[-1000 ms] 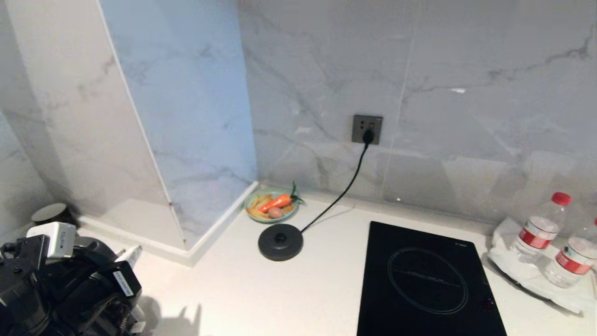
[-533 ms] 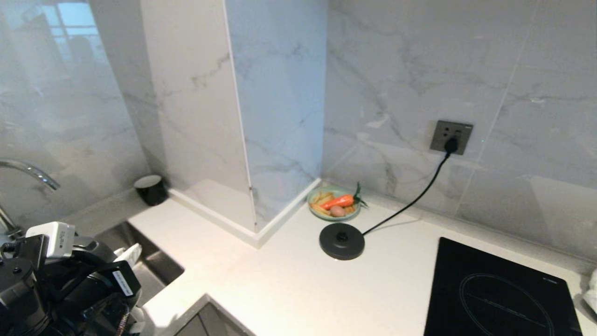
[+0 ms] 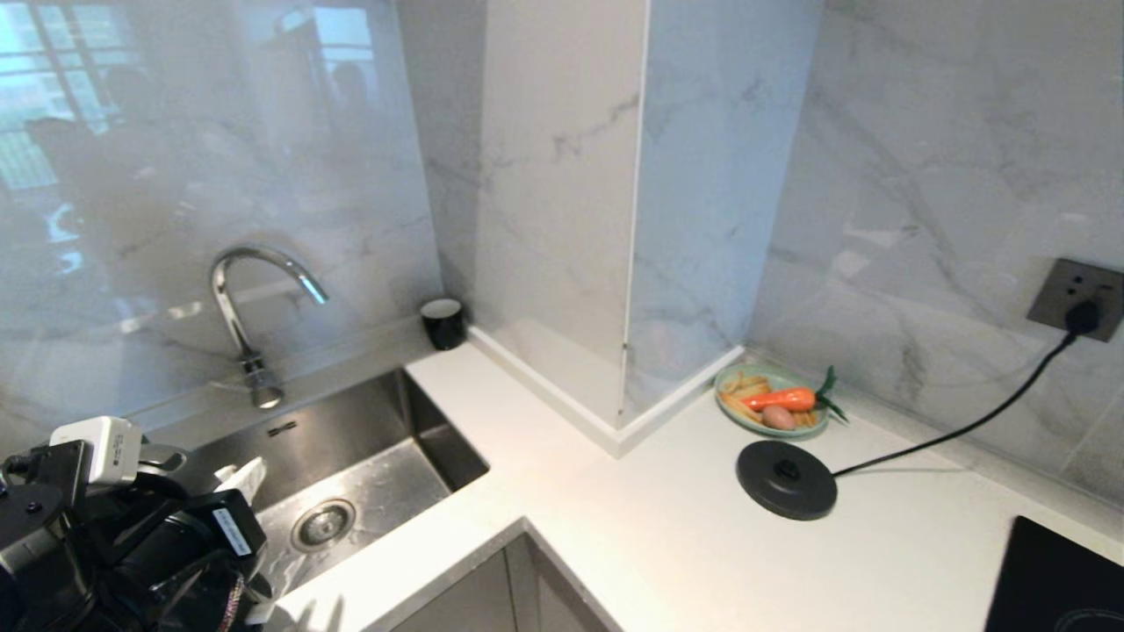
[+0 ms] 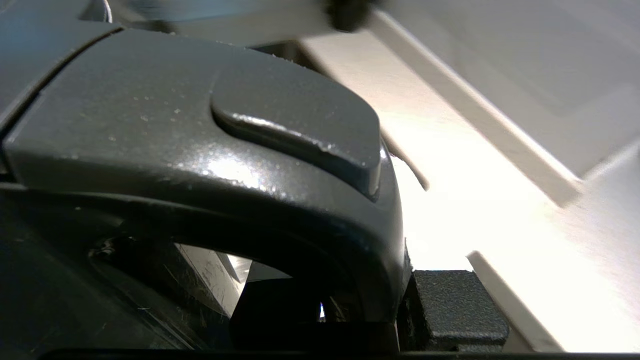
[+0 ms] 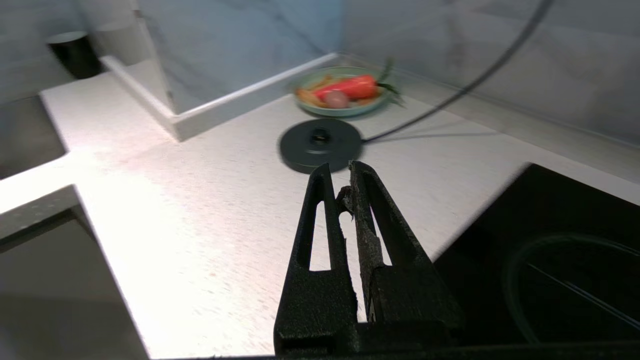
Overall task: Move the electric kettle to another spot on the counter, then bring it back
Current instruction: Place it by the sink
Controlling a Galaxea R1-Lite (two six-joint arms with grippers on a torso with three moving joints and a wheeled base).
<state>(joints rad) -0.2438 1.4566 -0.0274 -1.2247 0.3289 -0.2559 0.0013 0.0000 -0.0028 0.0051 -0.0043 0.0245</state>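
Observation:
The electric kettle (image 4: 200,125) fills the left wrist view, showing its dark handle arch and lid button. My left gripper (image 4: 360,310) is shut on that handle, with one rough black pad (image 4: 452,305) pressed against its side. In the head view the left arm (image 3: 114,535) sits at the bottom left over the sink's edge, and its bulk hides most of the kettle. The white counter (image 3: 632,527) runs around the corner. My right gripper (image 5: 340,175) hangs shut and empty above the counter, not seen in the head view.
The round black base disc (image 3: 786,478) lies on the counter, its cord running to a wall socket (image 3: 1076,298). Behind it is a plate (image 3: 746,427) of vegetables. A steel sink (image 3: 421,421), tap (image 3: 237,307), black cup (image 3: 443,322), marble pillar (image 3: 623,263) and hob corner (image 3: 1054,579) surround it.
The whole head view has swung left, so the camera moved: sink and tap came into view, hob and bottles slid out right. The left arm keeps its place in the picture.

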